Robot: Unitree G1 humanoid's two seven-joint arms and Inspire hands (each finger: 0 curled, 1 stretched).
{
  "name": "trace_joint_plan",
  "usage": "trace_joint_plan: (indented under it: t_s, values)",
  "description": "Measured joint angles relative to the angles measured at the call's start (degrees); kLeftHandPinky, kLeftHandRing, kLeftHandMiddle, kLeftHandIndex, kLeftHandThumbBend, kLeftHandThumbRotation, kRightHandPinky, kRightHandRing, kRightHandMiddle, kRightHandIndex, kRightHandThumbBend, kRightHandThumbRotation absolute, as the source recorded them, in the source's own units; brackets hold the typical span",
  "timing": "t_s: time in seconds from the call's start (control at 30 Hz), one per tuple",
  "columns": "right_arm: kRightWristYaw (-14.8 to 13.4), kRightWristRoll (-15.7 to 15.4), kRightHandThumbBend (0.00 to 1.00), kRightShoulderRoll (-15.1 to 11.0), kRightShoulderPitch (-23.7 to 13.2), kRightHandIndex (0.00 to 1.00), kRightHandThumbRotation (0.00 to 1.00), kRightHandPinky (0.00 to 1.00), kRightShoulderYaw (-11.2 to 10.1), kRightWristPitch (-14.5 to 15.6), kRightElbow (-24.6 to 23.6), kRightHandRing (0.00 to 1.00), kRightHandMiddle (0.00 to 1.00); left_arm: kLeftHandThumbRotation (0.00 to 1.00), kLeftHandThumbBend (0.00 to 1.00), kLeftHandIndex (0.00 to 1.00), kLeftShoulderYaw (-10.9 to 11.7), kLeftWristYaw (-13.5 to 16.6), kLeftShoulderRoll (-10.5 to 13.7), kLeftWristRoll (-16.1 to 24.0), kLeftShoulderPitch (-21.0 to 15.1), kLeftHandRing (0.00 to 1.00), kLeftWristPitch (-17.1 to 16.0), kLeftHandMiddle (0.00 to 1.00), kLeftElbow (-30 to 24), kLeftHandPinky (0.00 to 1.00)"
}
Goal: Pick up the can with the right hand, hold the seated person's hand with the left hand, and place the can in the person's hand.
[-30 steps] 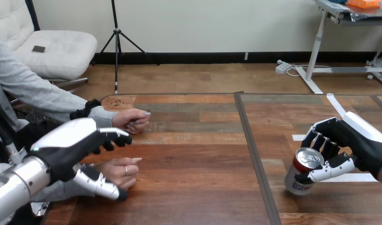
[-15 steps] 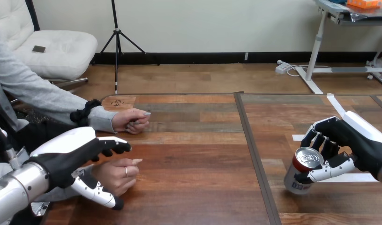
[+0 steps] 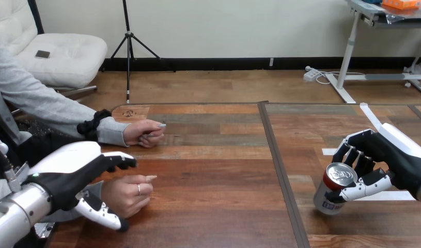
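A red and silver can [image 3: 333,190] leans tilted at the table's right, with my right hand [image 3: 391,157] shut on it: the thumb lies across its front and the fingers sit behind it. I cannot tell if the can's base touches the table. At the lower left my left hand [image 3: 68,178] is open. Its nearly straight fingers [image 3: 118,162] reach over the wrist of the person's nearer hand [image 3: 126,194], and its thumb lies in front of that wrist. That hand rests loosely curled on the table. The person's farther hand [image 3: 145,133] lies as a loose fist further back.
A dark seam [image 3: 278,165] runs front to back through the wooden table [image 3: 213,181]. White tape strips [image 3: 371,116] mark the right part, beside my right hand. The table's far edge is just behind the person's farther hand.
My left hand has drawn back down and to the left, from over the person's nearer hand to over its wrist. The right hand and can have barely moved.
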Motion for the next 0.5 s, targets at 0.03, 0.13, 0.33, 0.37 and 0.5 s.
trace_joint_plan:
  t_s: [0.03,0.13,0.33,0.37,0.5]
  values:
    - [0.00,0.00,0.85,0.00,0.00,0.41,0.00,0.29,0.00,0.00,0.01,0.32,0.37,0.26,1.00,0.80,-0.04,0.82,0.01,0.78,0.03,0.79,-0.27,0.81,0.18,0.74]
    - [0.00,0.00,0.85,0.00,0.00,0.41,0.00,0.29,0.00,0.00,0.01,0.32,0.37,0.27,1.00,0.79,-0.07,3.59,0.02,3.56,0.05,0.78,-0.88,0.80,0.78,0.74]
    - [-0.01,0.01,0.86,0.00,0.00,0.41,0.00,0.28,0.00,-0.01,0.01,0.31,0.36,0.25,1.00,0.79,-0.10,7.27,0.05,8.84,0.05,0.78,-0.36,0.80,1.36,0.75]
    - [-0.01,0.01,0.86,0.00,0.00,0.41,0.00,0.28,0.00,-0.04,0.01,0.31,0.36,0.25,1.00,0.79,-0.12,7.82,0.05,9.64,0.05,0.78,-0.19,0.80,1.51,0.75]
    - [-0.01,0.08,0.86,0.00,0.00,0.41,0.00,0.27,-0.03,-0.35,0.02,0.30,0.35,0.23,1.00,0.78,-0.18,9.61,0.05,12.03,0.05,0.77,0.34,0.79,2.19,0.74]
